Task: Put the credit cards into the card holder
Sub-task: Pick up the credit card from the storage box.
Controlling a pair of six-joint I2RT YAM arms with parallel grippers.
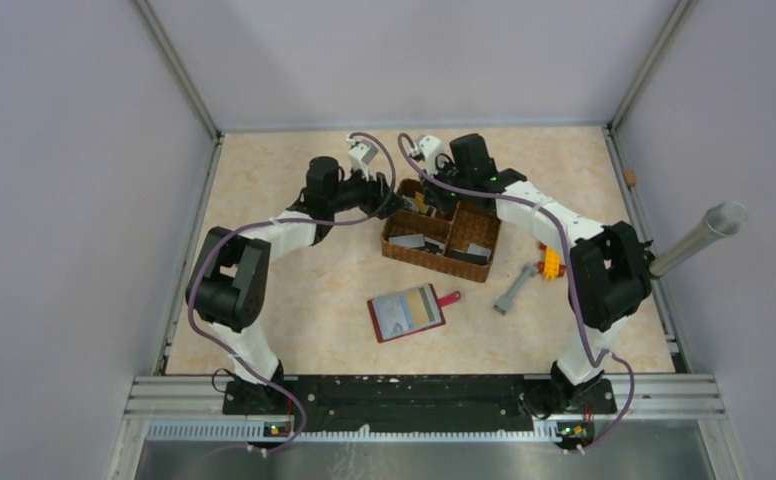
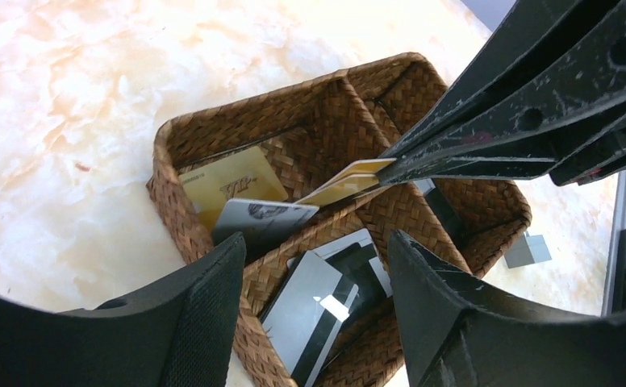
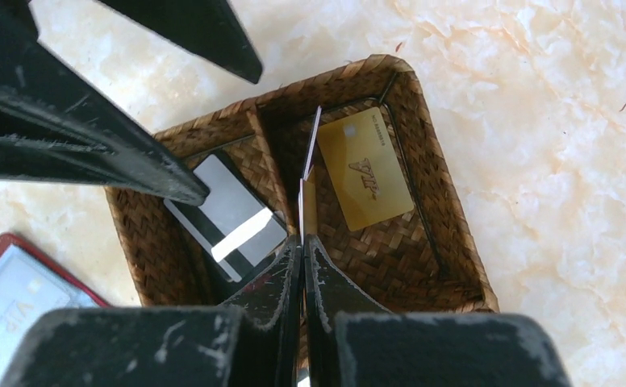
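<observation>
The brown wicker basket [image 1: 442, 232] holds several credit cards. A gold card [image 3: 366, 168] lies flat in one compartment, and a grey card with a dark stripe [image 3: 229, 218] lies in another. My right gripper [image 3: 303, 242] is shut on a gold-tan card [image 2: 342, 184], held edge-up over the basket's divider. My left gripper [image 2: 314, 266] hangs open just above the striped grey card [image 2: 310, 310] with nothing between its fingers. A pale grey card [image 2: 261, 216] leans beside the gold one. The dark red card holder [image 1: 407, 312] lies open on the table in front of the basket, away from both grippers.
A grey wrench-like tool [image 1: 514, 288] and a yellow-orange object [image 1: 551, 262] lie to the right of the basket. A metal cylinder [image 1: 699, 235] sticks in from the right wall. Both arms meet over the basket's back left corner.
</observation>
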